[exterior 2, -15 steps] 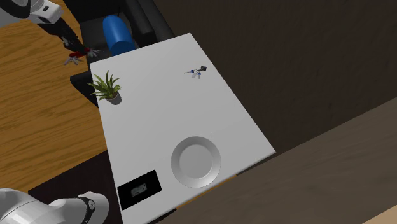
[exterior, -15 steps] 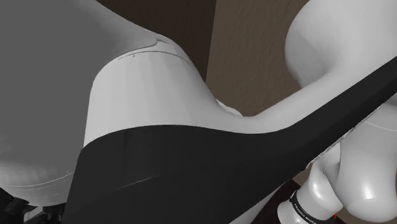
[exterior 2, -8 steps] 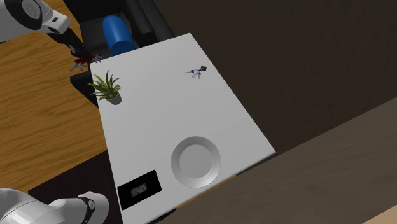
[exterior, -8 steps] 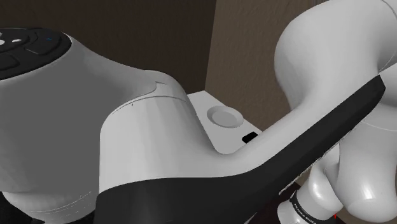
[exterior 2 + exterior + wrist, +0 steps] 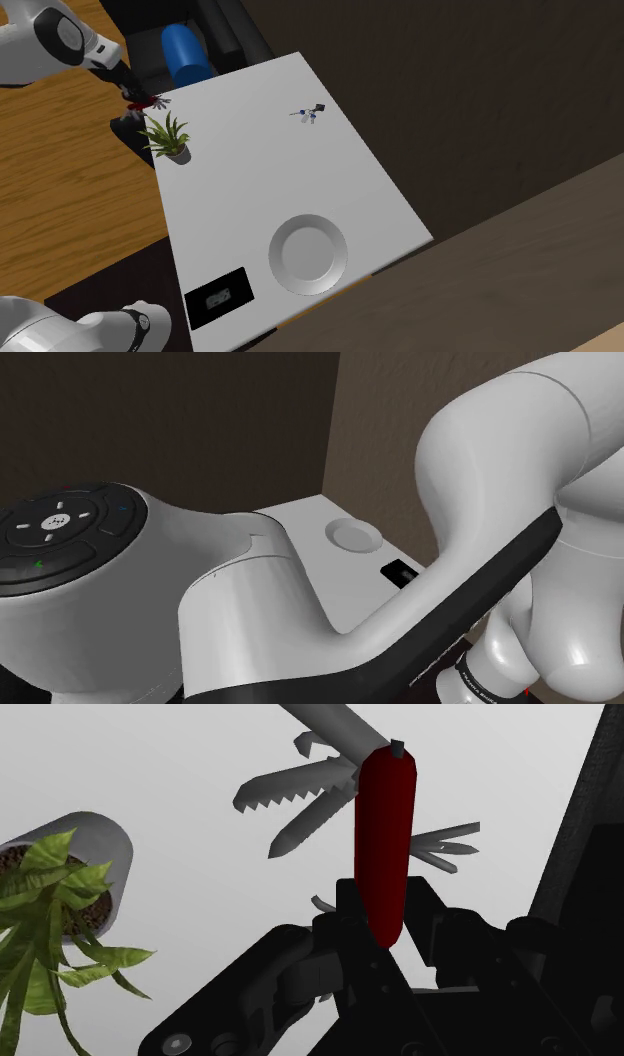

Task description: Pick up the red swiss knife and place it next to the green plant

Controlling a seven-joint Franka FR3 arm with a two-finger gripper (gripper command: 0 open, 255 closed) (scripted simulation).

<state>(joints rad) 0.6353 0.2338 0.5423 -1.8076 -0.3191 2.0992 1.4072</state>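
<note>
I have the gripper [image 5: 388, 909] pinched on the red swiss knife [image 5: 385, 844]. Its black fingers [image 5: 445, 919] press against the lower end of the smooth, rounded, glossy dark-red handle from both sides, and the rest of the handle sticks out past the fingertips. Grey tools [image 5: 300, 799] fan out of the handle: a saw-toothed blade, a plain pointed blade, a hooked piece and some thin prongs on the far side. One long blade is cut off by the frame edge. The part of the handle down between the fingers is visible, right to its rounded lower tip.

Off to one side of the gripper is the green plant [image 5: 50, 904]. It has long, narrow, pointed leaves in a plain grey cylindrical pot [image 5: 100, 839] holding dark, speckled soil. Part of its foliage runs out of frame. Beneath the knife lies the flat, matte white table [image 5: 180, 764].

From the second exterior view, the knife hangs in the gripper at the table's corner, just beside the plant's leaves. I cannot tell whether it touches the surface. Well away from the gripper, at the table's other end, are a round, pale plate [image 5: 308, 254] with a raised rim and a flat black slab [image 5: 218, 296] whose detail is too small to make out. In the shoulder view, the arm [image 5: 250, 612], with its smooth white shell and dark joints, blocks most of the table.
</note>
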